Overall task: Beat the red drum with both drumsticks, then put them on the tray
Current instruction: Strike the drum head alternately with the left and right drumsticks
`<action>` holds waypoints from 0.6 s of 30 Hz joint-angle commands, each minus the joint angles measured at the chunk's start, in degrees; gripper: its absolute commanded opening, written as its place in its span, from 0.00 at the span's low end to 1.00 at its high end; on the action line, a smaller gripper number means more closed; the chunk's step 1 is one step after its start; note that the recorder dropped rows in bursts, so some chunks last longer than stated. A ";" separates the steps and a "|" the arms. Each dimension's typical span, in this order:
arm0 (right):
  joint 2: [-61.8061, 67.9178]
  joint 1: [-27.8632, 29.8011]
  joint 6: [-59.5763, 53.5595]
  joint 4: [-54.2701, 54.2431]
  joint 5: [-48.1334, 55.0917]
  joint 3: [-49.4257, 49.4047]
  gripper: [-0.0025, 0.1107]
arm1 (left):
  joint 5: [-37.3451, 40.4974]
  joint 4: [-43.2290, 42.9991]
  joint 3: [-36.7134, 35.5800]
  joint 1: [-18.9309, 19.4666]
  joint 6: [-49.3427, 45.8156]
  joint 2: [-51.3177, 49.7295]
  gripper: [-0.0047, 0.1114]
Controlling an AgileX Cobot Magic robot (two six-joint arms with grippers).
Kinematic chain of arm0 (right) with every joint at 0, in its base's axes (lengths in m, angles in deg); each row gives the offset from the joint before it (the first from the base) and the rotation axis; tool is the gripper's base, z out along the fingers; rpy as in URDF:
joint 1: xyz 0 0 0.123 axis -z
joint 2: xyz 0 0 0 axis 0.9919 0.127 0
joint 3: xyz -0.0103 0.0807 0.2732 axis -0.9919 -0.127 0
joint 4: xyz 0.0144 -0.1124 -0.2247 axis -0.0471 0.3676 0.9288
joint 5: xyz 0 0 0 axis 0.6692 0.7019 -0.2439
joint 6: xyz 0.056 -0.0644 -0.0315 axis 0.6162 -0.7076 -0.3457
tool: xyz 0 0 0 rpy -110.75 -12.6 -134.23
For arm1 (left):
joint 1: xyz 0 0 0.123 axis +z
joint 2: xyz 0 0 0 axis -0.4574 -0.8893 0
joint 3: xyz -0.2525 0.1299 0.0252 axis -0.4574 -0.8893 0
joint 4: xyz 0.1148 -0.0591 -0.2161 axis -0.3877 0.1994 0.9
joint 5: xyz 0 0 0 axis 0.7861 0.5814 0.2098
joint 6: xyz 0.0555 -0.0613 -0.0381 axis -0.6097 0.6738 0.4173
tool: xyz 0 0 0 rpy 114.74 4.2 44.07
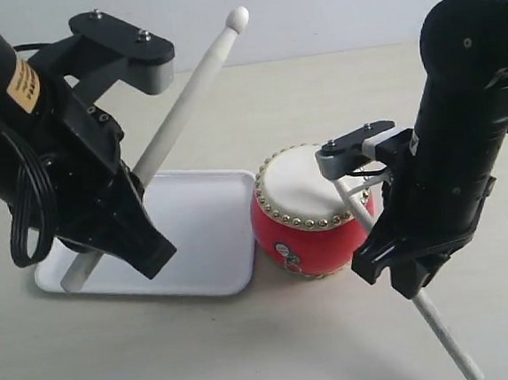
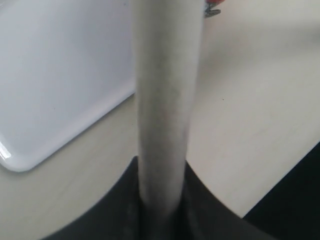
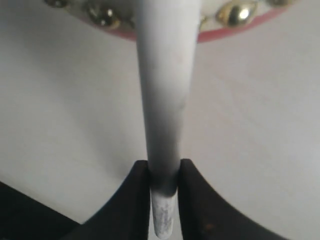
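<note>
The left gripper [image 2: 162, 200] is clenched on a drumstick [image 1: 193, 88] that slants steeply, its rounded tip raised high and its butt end low over the left part of the tray [image 1: 195, 226]; whether that end touches the tray cannot be told. The white tray lies flat on the worktop [image 1: 118, 362]. The red drum [image 1: 314, 216] stands upright just beside the tray's right edge — contact between them cannot be made out. The right gripper [image 3: 164, 175] is clamped on the second drumstick [image 1: 445, 333], whose front part reaches over the drum's gold-studded rim onto the cream skin, while its back end juts out behind the gripper towards the worktop.
</note>
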 commanded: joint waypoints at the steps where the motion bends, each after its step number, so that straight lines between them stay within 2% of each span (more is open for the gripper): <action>1: -6.40 0.15 -0.52 0.19 3.19 -0.02 0.02 | -5.43 -0.25 -3.69 -0.32 0.74 -0.54 0.04; 5: -17.08 0.15 -0.52 -0.50 3.03 0.34 0.02 | -7.77 -0.44 -5.95 -0.32 0.47 -5.20 0.04; 9: -27.80 0.15 -0.52 -1.46 3.13 2.45 0.02 | -8.66 -1.17 -5.37 -0.32 -0.66 -14.54 0.04; 12: -34.29 0.15 -0.52 -1.00 3.13 4.05 0.02 | -6.43 -1.17 -3.08 -0.32 -1.10 -21.33 0.04; 14: -37.96 0.15 -0.52 0.49 3.13 4.91 0.02 | -2.15 -1.17 0.26 -0.32 -1.10 -26.52 0.04; 18: -36.87 0.15 -0.52 2.36 4.70 4.82 0.02 | 0.54 -1.17 3.95 -0.32 -0.66 -25.87 0.04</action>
